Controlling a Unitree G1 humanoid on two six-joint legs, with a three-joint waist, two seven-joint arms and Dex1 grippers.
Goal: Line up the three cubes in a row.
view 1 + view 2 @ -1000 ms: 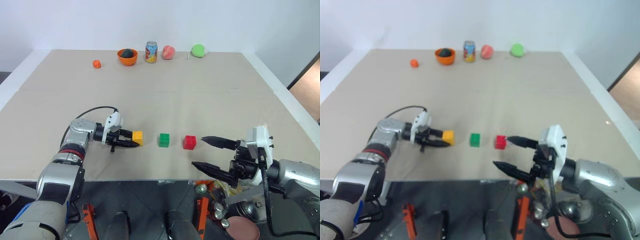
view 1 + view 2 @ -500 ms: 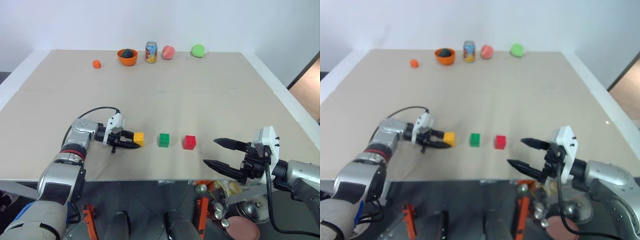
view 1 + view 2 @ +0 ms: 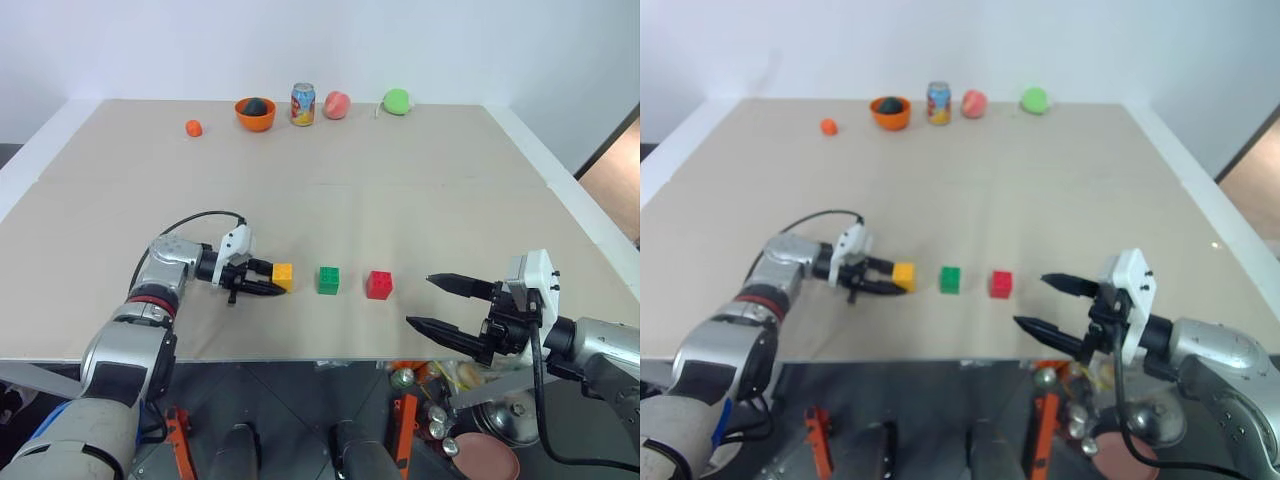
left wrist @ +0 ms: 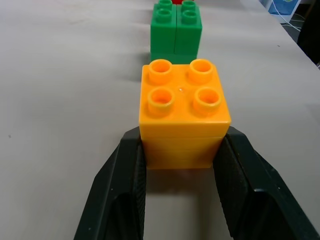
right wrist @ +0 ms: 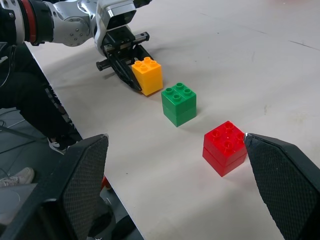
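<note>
Yellow-orange cube (image 3: pixel 282 276) sits clamped in the left gripper (image 3: pixel 268 280), left of centre; green cube (image 3: pixel 328 280) and red cube (image 3: pixel 379 285) continue the row rightward, studs up, row running left-right. Right gripper (image 3: pixel 440 304) gapes empty at lower right

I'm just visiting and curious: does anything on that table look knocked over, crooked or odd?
Nothing stands out. The yellow-orange cube, green cube and red cube sit upright in a tidy row, small gaps between them. The left gripper is closed on the yellow-orange one; the right gripper hangs open.
</note>
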